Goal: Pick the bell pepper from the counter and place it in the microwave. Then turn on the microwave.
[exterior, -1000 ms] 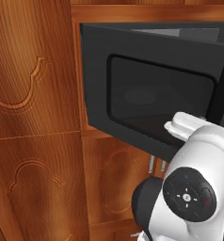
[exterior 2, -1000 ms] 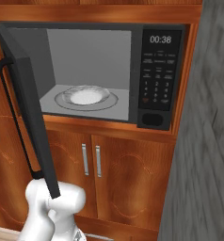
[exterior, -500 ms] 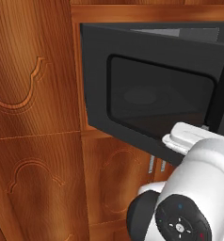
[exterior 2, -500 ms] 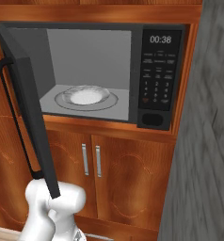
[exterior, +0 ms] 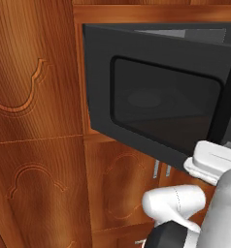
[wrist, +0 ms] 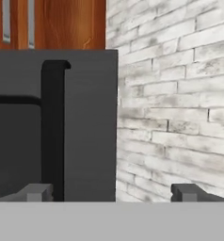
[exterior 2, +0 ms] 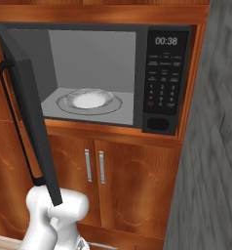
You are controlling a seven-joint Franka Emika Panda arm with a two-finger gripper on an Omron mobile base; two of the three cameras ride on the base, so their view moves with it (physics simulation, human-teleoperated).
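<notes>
Fingertips spread wide, nothing between them; the gripper faces the door edge, its upright bar handle just above the one tip. One microwave, door swung open, one turntable holding a white dish. Pepper not visible, whereabouts unknown.

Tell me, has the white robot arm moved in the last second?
Yes. In the left base view the arm has sunk lower against the open microwave door, which has stayed put.
</notes>
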